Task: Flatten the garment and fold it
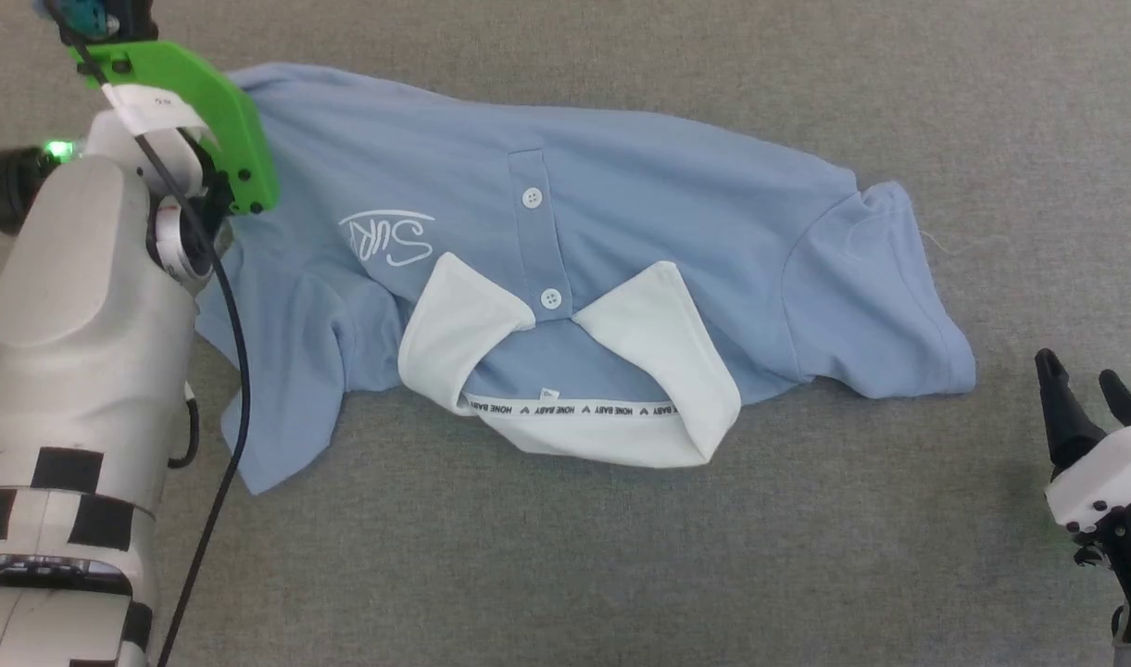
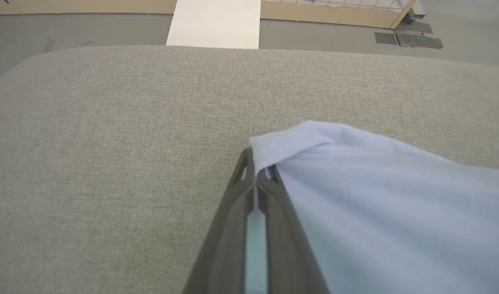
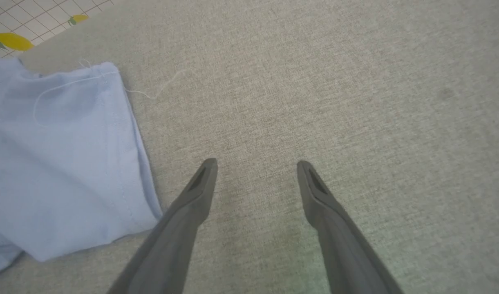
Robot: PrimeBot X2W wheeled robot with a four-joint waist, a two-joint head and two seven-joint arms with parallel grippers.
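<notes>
Garment [image 1: 621, 213] lay front-up across the grey worktop [image 1: 806, 556], collar [image 1: 454, 324] toward the near side. The body was bunched short and both sleeves were rumpled (the left one worst). Flattening looked begun but not done, and no fold was made. Left pincer [image 2: 257, 179] was clamped on a cloth corner at the far left. Right pincer [image 3: 256, 163] sat wide and empty, near right, apart from the right sleeve [image 1: 880, 296]. Left to do: smoothing, then every fold.
</notes>
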